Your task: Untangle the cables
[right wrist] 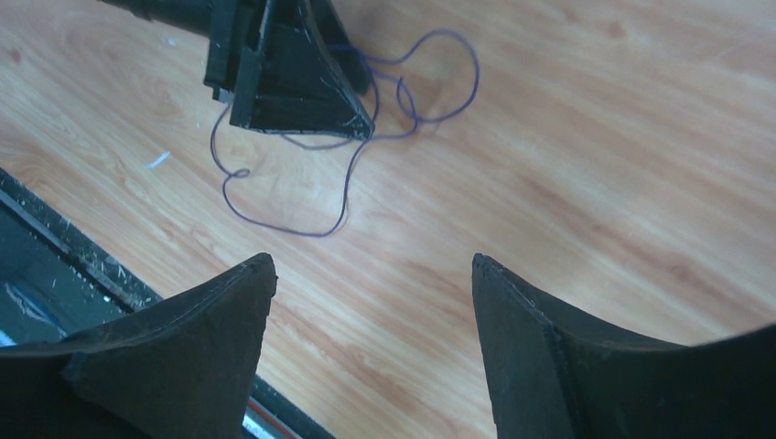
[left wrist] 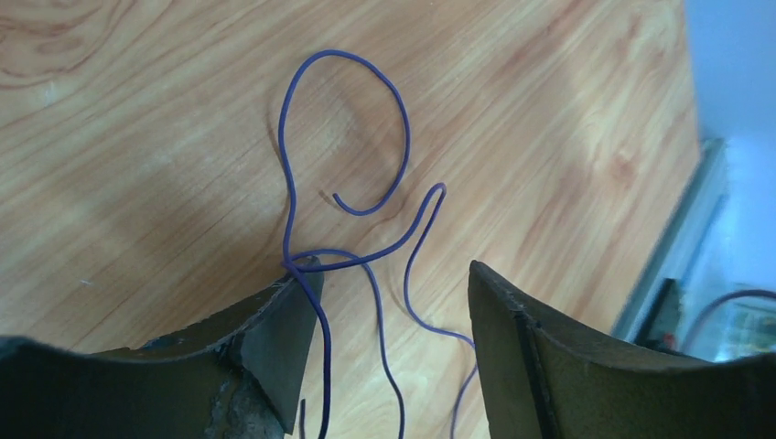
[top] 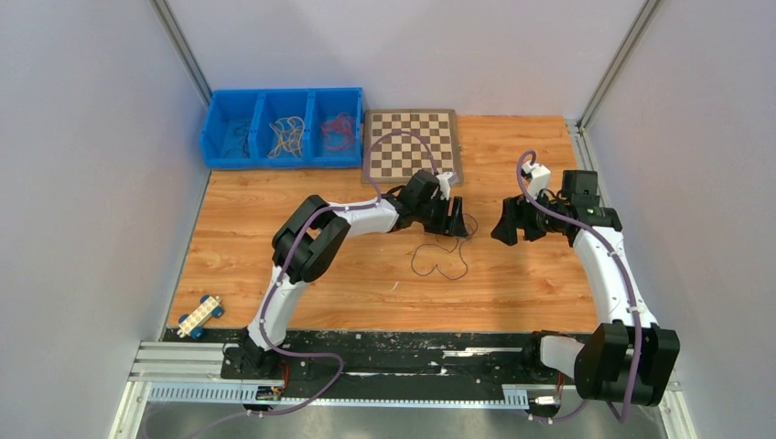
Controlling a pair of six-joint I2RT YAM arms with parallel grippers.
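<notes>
We log: dark purple cable [top: 439, 261], loose squiggle on counter [top: 229, 210] between arms, one strand touching fingertip of left end effector [left wrist: 393, 274], spread. Right end effector [right wrist: 371, 265] spread, near, apart from cable.

No readable text, labels or numbers anywhere.

Dark purple cable [left wrist: 343, 52]; blue bin [top: 274, 161]; brown-and-cream checkered chessboard [top: 412, 146]; orange wood-grain table [top: 348, 293].
</notes>
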